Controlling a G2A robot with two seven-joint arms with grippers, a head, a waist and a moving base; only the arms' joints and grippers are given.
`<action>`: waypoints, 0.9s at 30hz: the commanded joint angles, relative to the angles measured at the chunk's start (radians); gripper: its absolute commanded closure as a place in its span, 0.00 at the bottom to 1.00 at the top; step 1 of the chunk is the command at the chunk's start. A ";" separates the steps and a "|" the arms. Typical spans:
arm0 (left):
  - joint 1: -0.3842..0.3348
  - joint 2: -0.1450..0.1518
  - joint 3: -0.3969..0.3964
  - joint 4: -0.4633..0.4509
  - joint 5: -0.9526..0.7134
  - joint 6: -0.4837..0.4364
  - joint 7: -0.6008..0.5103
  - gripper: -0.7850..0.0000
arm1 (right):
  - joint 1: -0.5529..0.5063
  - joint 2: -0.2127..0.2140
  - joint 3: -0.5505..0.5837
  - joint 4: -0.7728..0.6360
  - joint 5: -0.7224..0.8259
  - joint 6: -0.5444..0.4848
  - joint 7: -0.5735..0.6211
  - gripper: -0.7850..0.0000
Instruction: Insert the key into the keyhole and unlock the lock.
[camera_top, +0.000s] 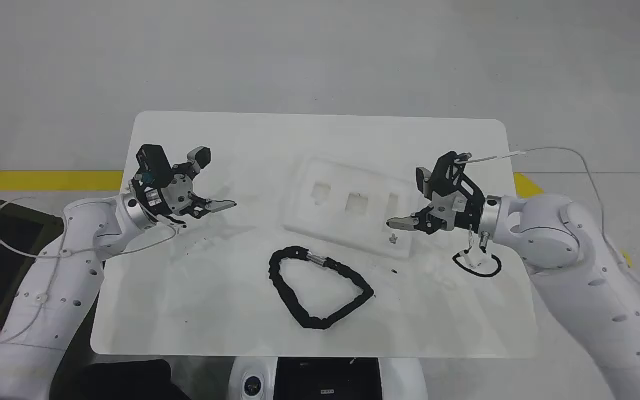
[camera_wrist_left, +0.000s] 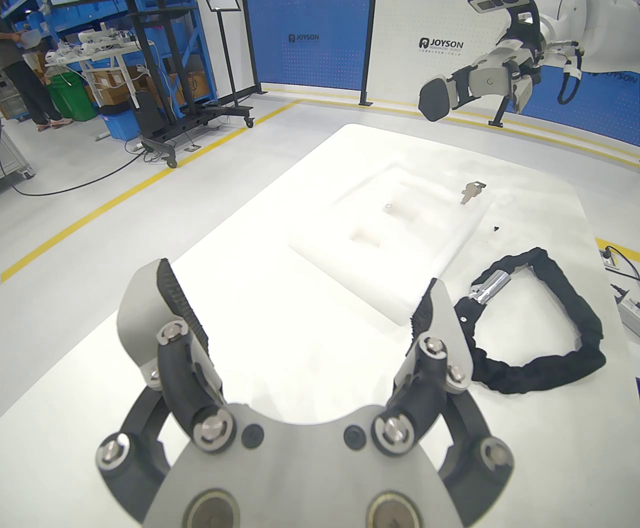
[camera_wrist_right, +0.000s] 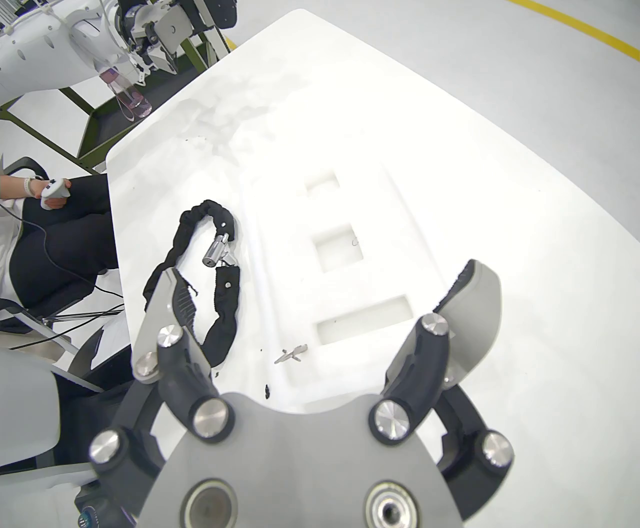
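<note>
A black fabric-covered chain lock (camera_top: 318, 290) lies in a loop on the white table (camera_top: 200, 310), its metal lock cylinder (camera_top: 312, 259) on the far side of the loop. The small metal key (camera_top: 393, 240) lies on the near right corner of the white foam tray (camera_top: 340, 225). My left gripper (camera_top: 212, 182) is open above the table's left part, well away from the lock (camera_wrist_left: 540, 320) and the key (camera_wrist_left: 471, 191). Open as well, my right gripper (camera_top: 412, 202) hovers over the tray's right end, high above the key (camera_wrist_right: 292, 354), nothing between its fingers (camera_wrist_right: 172, 295).
The foam tray (camera_wrist_left: 400, 280) has three shallow rectangular recesses. A tiny dark speck (camera_top: 397, 270) lies on the table near the tray's corner. A black cable loop (camera_top: 475, 263) hangs by the right arm. Bare table surrounds the chain lock (camera_wrist_right: 220, 300).
</note>
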 joint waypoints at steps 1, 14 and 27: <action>0.000 0.000 0.000 0.000 0.000 0.000 0.000 0.00 | 0.000 0.000 0.000 0.000 0.000 0.000 0.000 0.00; 0.000 0.000 0.000 0.000 0.000 0.000 0.000 0.00 | 0.000 0.000 0.000 0.000 0.000 0.000 0.000 0.00; 0.000 0.000 0.000 0.000 0.000 0.000 0.000 0.00 | 0.030 0.005 -0.032 -0.066 0.229 0.122 0.315 0.00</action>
